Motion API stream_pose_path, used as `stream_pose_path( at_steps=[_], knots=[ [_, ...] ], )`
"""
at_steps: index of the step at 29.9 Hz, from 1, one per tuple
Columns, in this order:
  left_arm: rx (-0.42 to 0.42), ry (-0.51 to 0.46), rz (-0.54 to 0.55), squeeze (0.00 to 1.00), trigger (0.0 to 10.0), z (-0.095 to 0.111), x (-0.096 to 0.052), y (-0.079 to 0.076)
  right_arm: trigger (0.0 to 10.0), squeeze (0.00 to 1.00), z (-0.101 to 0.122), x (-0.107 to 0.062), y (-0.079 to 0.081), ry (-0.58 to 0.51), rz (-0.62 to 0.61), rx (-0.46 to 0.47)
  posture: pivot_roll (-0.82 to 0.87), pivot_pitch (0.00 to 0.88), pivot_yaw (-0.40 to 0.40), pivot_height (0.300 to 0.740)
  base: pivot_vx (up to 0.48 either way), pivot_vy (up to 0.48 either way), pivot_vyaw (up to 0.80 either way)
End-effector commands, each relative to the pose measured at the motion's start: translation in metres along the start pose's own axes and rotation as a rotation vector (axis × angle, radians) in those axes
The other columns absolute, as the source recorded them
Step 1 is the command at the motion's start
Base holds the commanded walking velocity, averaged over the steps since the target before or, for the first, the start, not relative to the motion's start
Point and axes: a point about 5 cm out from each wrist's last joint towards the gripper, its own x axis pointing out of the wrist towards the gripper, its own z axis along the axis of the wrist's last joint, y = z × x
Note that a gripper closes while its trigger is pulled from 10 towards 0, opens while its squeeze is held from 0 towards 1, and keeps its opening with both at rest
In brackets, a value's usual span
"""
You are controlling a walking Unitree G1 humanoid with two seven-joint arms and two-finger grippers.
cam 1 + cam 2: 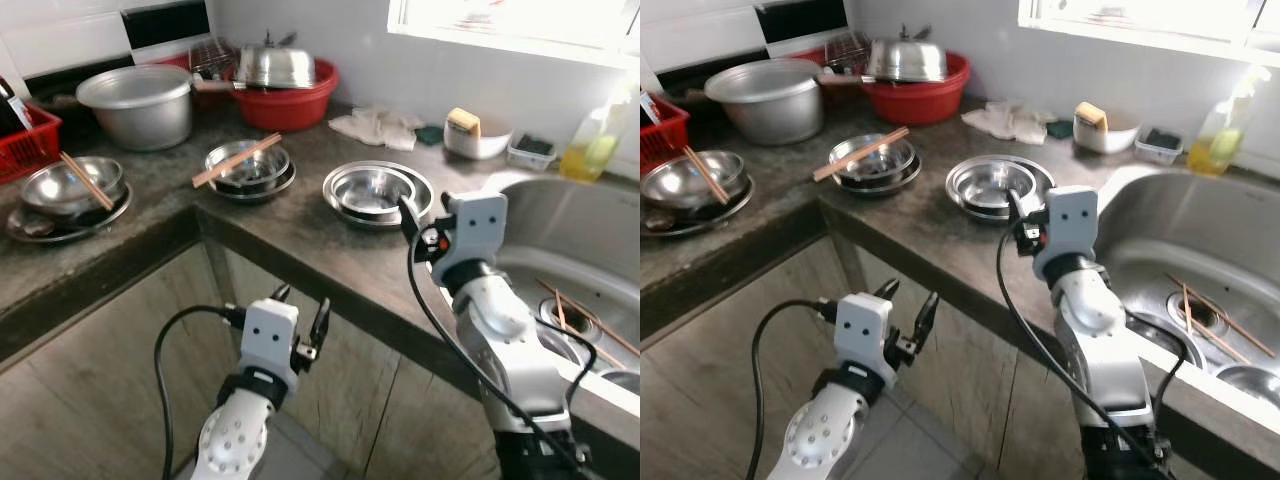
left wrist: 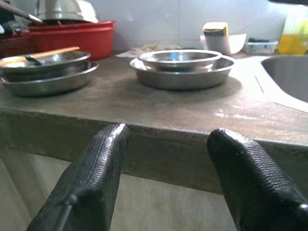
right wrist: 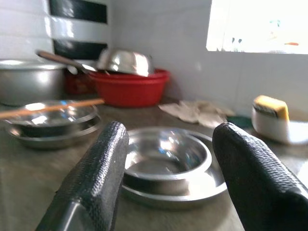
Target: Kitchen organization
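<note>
Your right gripper (image 3: 166, 159) raised over counter (image 1: 300, 235), fingers spread and holding nothing, aimed at steel bowl (image 1: 372, 188) nested in steel plate (image 1: 345, 205) (just ahead, not touching). Your left gripper (image 1: 300, 318) low, below counter edge, fingers apart, also unloaded. Second bowl stack (image 1: 248, 168) with chopsticks (image 1: 236, 160) across sits further left. Sink (image 1: 570, 250) to your right.

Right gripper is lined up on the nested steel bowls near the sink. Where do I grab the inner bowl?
Likely best the inner bowl's near rim, from the counter-edge side where the right gripper already faces it, jaws open. One finger inside, one outside; the thin upright rim stands above the outer dish.
</note>
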Motion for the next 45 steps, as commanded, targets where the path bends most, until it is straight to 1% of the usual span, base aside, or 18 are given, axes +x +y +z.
stream_pose_path(
  at_steps=[1, 5, 10, 16, 18, 20, 22, 23, 28, 30, 32, 33, 34, 35, 37, 39, 43, 45],
  knots=[
    [0.004, 0.001, -0.007, 0.00, 10.0, 0.000, -0.001, -0.002, 10.0, 0.00, 0.003, 0.004, -0.002, -0.016, 0.004, -0.002, 0.12, 0.031, -0.041, 0.740, 0.472, 0.000, 0.00],
    [-0.014, 0.005, -0.004, 0.00, 10.0, -0.001, -0.001, -0.003, 10.0, 0.00, 0.004, 0.005, -0.002, -0.017, 0.008, -0.004, 0.12, 0.030, -0.043, 0.740, 0.448, 0.000, 0.00],
    [-0.012, 0.009, -0.001, 0.00, 10.0, -0.001, -0.002, -0.002, 10.0, 0.00, 0.004, 0.008, -0.002, -0.016, 0.013, -0.012, 0.12, 0.033, -0.042, 0.740, 0.000, 0.000, 0.00],
    [-0.014, 0.012, 0.003, 0.00, 10.0, -0.002, -0.002, -0.003, 10.0, 0.00, 0.005, 0.017, -0.001, 0.001, 0.027, -0.022, 0.12, 0.042, -0.043, 0.740, 0.000, 0.000, 0.00],
    [-0.011, 0.018, 0.002, 0.00, 10.0, -0.003, -0.003, -0.004, 10.0, 0.00, 0.007, 0.021, -0.001, 0.004, 0.031, -0.018, 0.12, 0.053, -0.041, 0.740, 0.000, 0.000, 0.00],
    [-0.014, 0.023, 0.006, 0.00, 10.0, -0.003, -0.004, -0.004, 10.0, 0.00, 0.007, 0.034, -0.001, 0.045, 0.055, -0.011, 0.12, 0.065, -0.044, 0.740, 0.000, 0.000, 0.00],
    [-0.016, 0.024, 0.007, 0.00, 10.0, -0.003, -0.004, -0.004, 10.0, 0.00, 0.007, 0.037, -0.001, 0.053, 0.060, -0.011, 0.12, 0.065, -0.044, 0.740, 0.000, 0.000, 0.00],
    [-0.017, 0.027, 0.006, 0.00, 10.0, -0.003, -0.005, -0.005, 10.0, 1.00, 0.007, 0.041, -0.001, 0.060, 0.066, -0.007, 0.12, 0.074, -0.044, 0.740, 0.000, 0.000, 0.00],
    [-0.029, 0.029, 0.003, 0.00, 10.0, -0.001, -0.009, -0.010, 10.0, 1.00, 0.006, 0.066, -0.001, 0.127, 0.082, -0.024, 0.13, 0.111, -0.061, 0.740, 0.000, 0.000, 0.00],
    [-0.032, 0.030, 0.003, 0.00, 10.0, 0.000, -0.010, -0.011, 10.0, 1.00, 0.006, 0.069, -0.001, 0.137, 0.079, -0.026, 0.13, 0.114, -0.062, 0.740, 0.000, 0.000, 0.00],
    [-0.042, 0.028, -0.003, 0.00, 10.0, 0.002, -0.013, -0.014, 10.0, 0.00, 0.006, 0.083, -0.003, 0.195, 0.050, 0.004, 0.13, 0.136, -0.069, 0.740, 0.000, 0.000, 0.00],
    [-0.042, 0.028, -0.003, 0.00, 10.0, 0.002, -0.013, -0.014, 10.0, 0.00, 0.006, 0.083, -0.003, 0.195, 0.050, 0.004, 0.13, 0.136, -0.069, 0.740, 0.000, 0.000, 0.00],
    [-0.049, 0.033, -0.008, 0.00, 10.0, 0.002, -0.015, -0.016, 10.0, 0.00, 0.008, 0.094, -0.005, 0.233, 0.015, 0.019, 0.13, 0.147, -0.075, 0.740, 0.000, 0.000, 0.00],
    [-0.052, 0.037, -0.009, 0.00, 10.0, 0.002, -0.016, -0.017, 10.0, 0.00, 0.009, 0.097, -0.006, 0.243, 0.003, 0.023, 0.13, 0.151, -0.076, 0.740, 0.000, 0.000, 0.00],
    [-0.060, 0.042, -0.007, 0.00, 10.0, 0.002, -0.018, -0.018, 10.0, 0.00, 0.009, 0.102, -0.008, 0.275, 0.002, 0.038, 0.13, 0.162, -0.080, 0.740, 0.000, 0.000, 0.00],
    [-0.066, 0.044, -0.006, 0.00, 10.0, 0.003, -0.020, -0.019, 10.0, 0.00, 0.011, 0.106, -0.011, 0.292, 0.004, 0.023, 0.13, 0.171, -0.087, 0.740, 0.000, 0.000, 0.00],
    [-0.074, 0.055, -0.001, 0.00, 10.0, 0.003, -0.022, -0.020, 10.0, 0.00, 0.008, 0.113, -0.015, 0.381, 0.005, 0.059, 0.13, 0.184, -0.090, 0.740, 0.000, 0.000, 0.00],
    [-0.080, 0.058, -0.003, 0.00, 10.0, 0.003, -0.023, -0.021, 10.0, 0.00, 0.009, 0.116, -0.017, 0.401, -0.008, 0.086, 0.13, 0.189, -0.093, 0.740, 0.000, 0.000, 0.00]
  ],
)
